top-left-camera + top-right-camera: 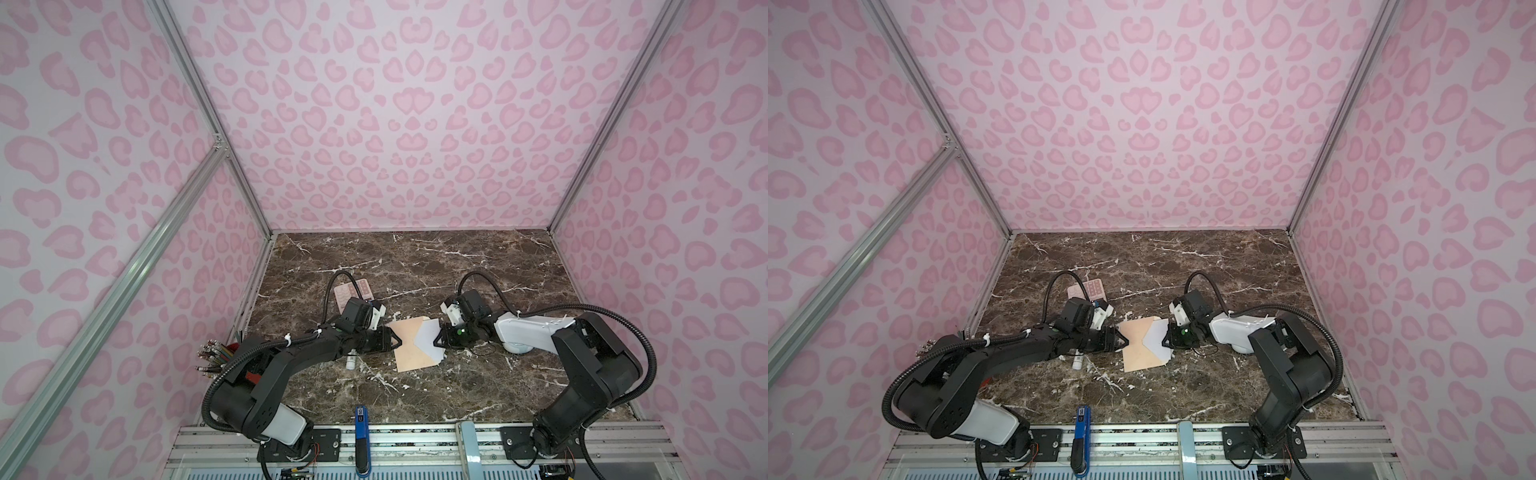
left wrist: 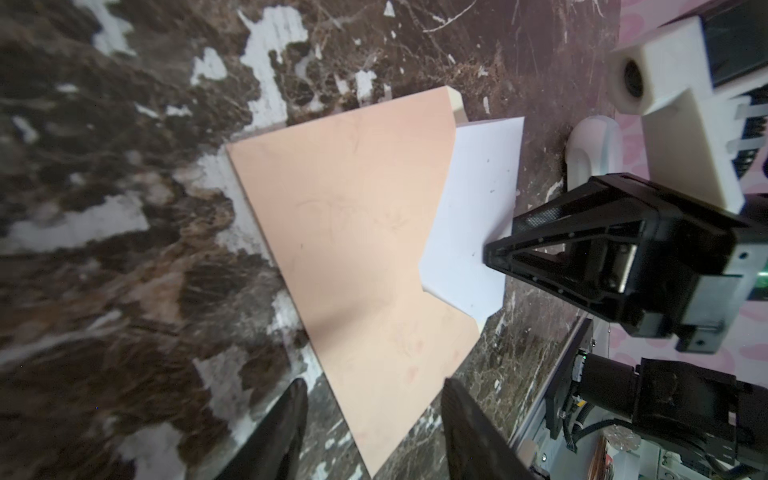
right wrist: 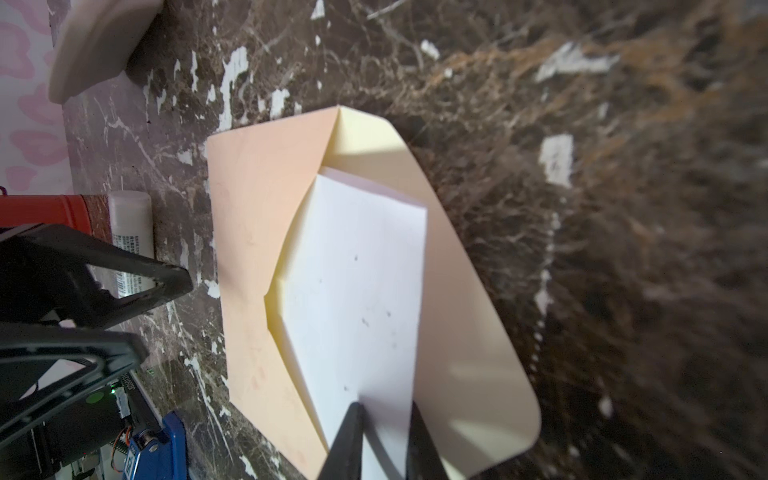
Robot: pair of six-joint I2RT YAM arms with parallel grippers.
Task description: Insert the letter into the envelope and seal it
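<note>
Both top views: a stereo head, high up at robot's side, looking down & fwd over whole desk (image 1: 457, 266), near-identical framing. Left wrist cam: close, low, faces across envelope (image 2: 353, 249) to right tool (image 2: 488, 253). Right wrist cam: close, faces opposite way; both share envelope & letter (image 3: 357, 291).

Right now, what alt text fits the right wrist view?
The right end effector pinches the white letter, partly slid into the peach envelope whose flap lies open on a marble table. The left end effector stands open beside the envelope.
</note>
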